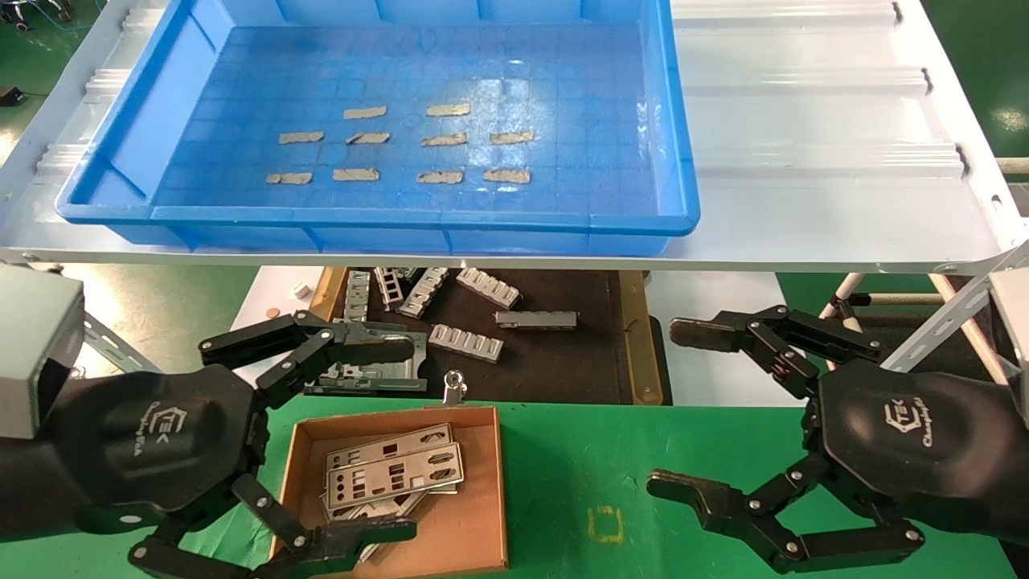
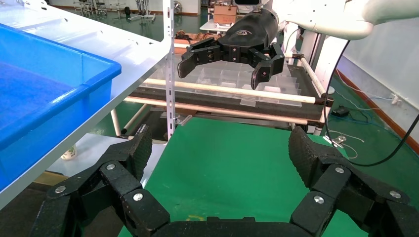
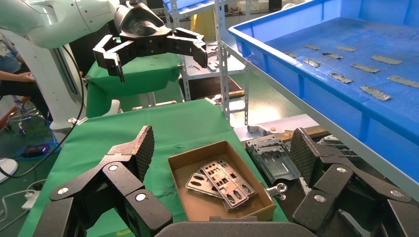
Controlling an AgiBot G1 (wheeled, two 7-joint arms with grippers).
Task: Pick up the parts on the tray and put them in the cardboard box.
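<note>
The blue tray (image 1: 679, 161) sits on the white shelf and holds only tan tape strips (image 1: 447, 109); no parts lie in it. Several silver punched plates (image 1: 394, 477) are stacked in the small cardboard box (image 1: 486, 490) on the green table; they also show in the right wrist view (image 3: 221, 178) inside the box (image 3: 182, 190). My left gripper (image 1: 402, 438) is open and empty, hovering over the box's left side. My right gripper (image 1: 671, 410) is open and empty over the green table, right of the box.
A dark wood-edged board (image 1: 563, 362) under the shelf holds chunky grey ribbed pieces (image 1: 466, 342) and a metal bracket (image 3: 274, 158). A silver clip (image 1: 454, 388) sits at the box's far edge. The white shelf edge (image 1: 514, 261) overhangs above the board.
</note>
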